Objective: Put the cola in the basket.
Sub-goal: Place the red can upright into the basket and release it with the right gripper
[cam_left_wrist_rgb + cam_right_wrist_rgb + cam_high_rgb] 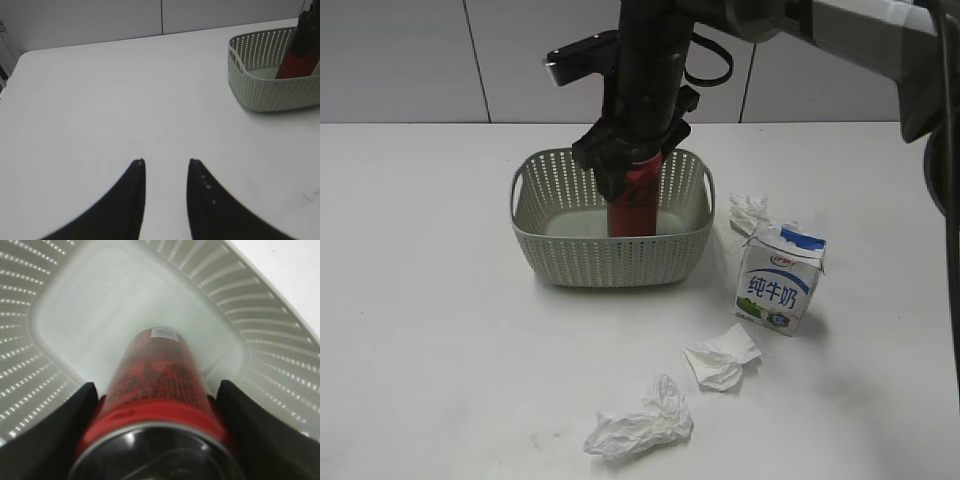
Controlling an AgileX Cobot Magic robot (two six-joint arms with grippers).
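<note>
On the left side of the white bench (430, 330), the left gripper (165, 162) hangs high over a bare part, holding nothing. Its two black fingers (132, 200) are spread a little, with a gap between them. Near the middle of the bench, toward the far edge, sits the pale green plastic basket with little holes in its sides (610, 255). The right gripper (632, 165) reaches down into it from above. Its black fingers (55, 435) are pinching the tall slim red cola can (631, 205) on both sides, near the top of the can. The can stands upright inside the basket, and its bottom looks to be at or very near the basket floor; I cannot tell if it is touching. So the step in hand seems to be setting the can down, and the job looks almost done. Next, the right fingers likely need to let go gently and lift straight up, so the can does not tip. To the right of the basket lie a small crumpled white tissue (750, 212) and a white-and-blue milk carton (778, 280). Two more crumpled tissues (722, 358) lie closer to the near edge.
</note>
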